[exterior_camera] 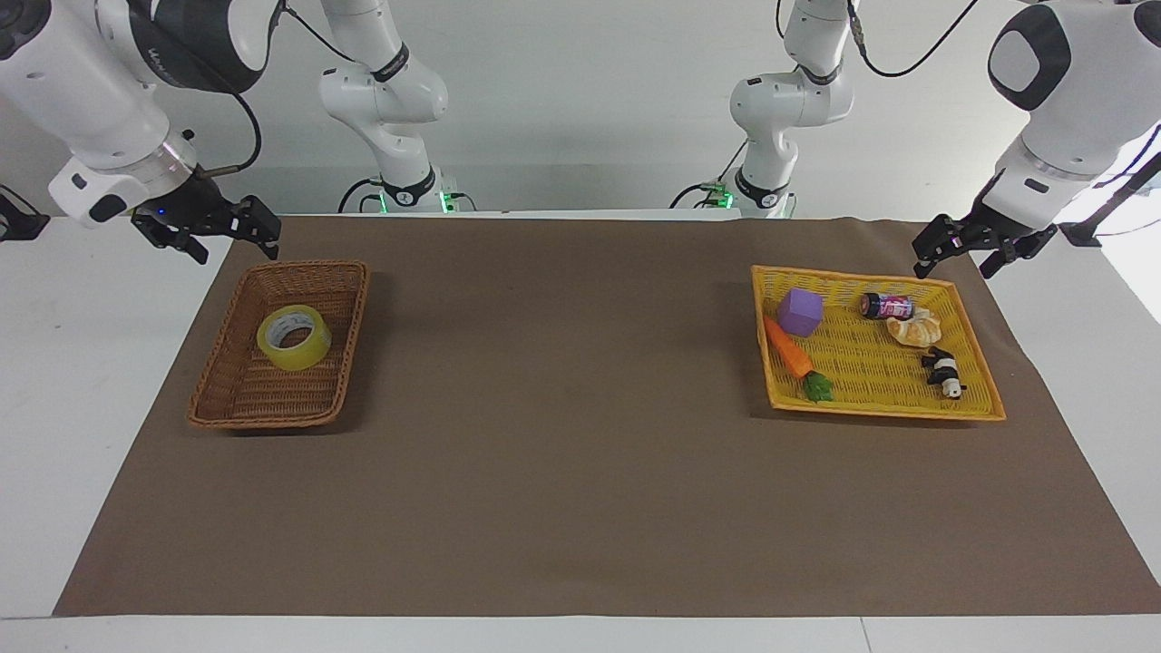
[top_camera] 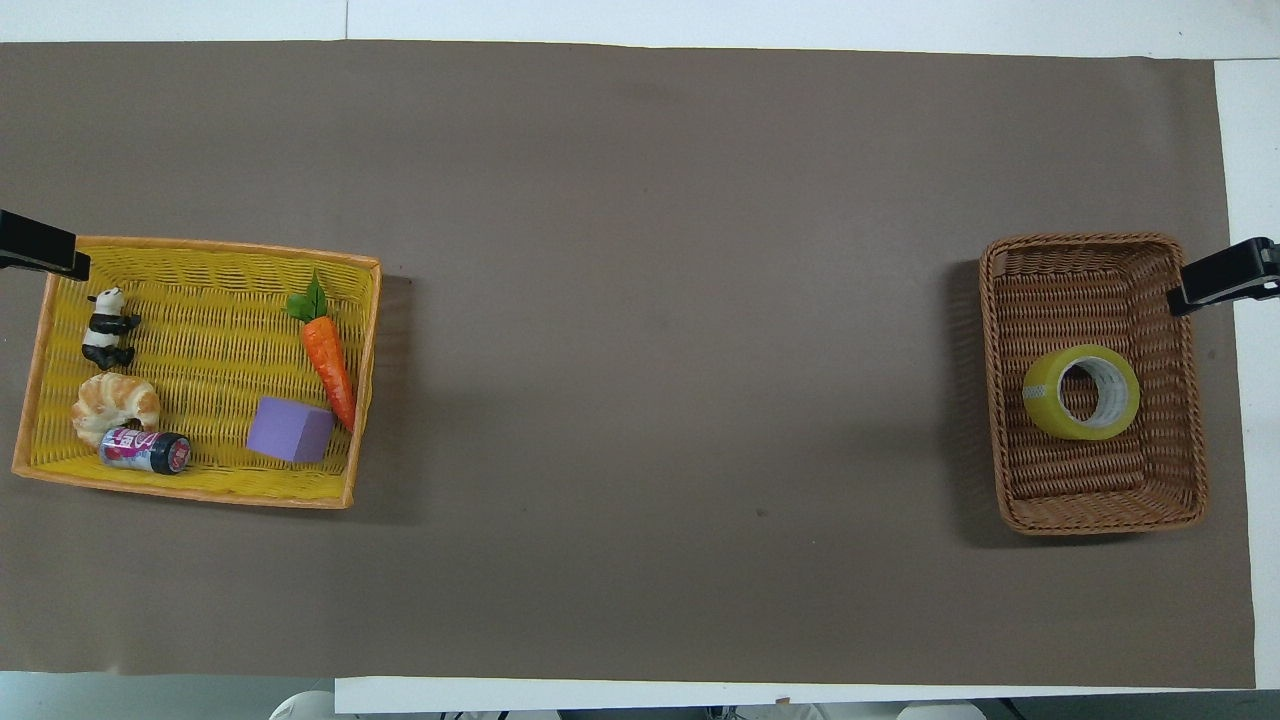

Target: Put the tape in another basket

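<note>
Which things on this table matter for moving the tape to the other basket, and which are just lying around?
Part of the job:
- tape, lying in the brown basket
- right gripper, empty, over the table's edge by that basket
- yellow basket

Just lying about, all in the yellow basket:
- carrot
- purple block
- croissant
- small can
- panda figure

Glossy white arms, dark grey joint panels, black cables (green base lights), black claws
</note>
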Tool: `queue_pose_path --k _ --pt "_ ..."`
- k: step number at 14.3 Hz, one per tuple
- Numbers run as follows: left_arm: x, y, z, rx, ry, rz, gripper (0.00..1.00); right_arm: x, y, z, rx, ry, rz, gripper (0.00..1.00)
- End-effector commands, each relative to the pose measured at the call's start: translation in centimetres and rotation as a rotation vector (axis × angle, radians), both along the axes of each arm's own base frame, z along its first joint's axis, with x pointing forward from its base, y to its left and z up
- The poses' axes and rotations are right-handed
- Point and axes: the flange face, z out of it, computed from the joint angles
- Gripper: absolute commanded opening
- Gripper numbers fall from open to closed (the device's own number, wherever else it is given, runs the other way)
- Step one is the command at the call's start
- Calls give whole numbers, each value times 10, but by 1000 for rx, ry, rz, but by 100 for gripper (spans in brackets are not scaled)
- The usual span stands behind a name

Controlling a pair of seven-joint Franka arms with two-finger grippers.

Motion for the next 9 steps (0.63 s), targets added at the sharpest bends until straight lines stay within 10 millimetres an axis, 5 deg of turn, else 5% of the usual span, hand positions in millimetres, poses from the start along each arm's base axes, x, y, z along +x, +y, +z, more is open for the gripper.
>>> queue_pose_path --k 1,9 --pt "-4 5 0 13 9 2 100 -3 2 4 -18 13 -8 100" --pt "-4 5 0 13 9 2 100 -20 -7 1 -17 40 -52 100"
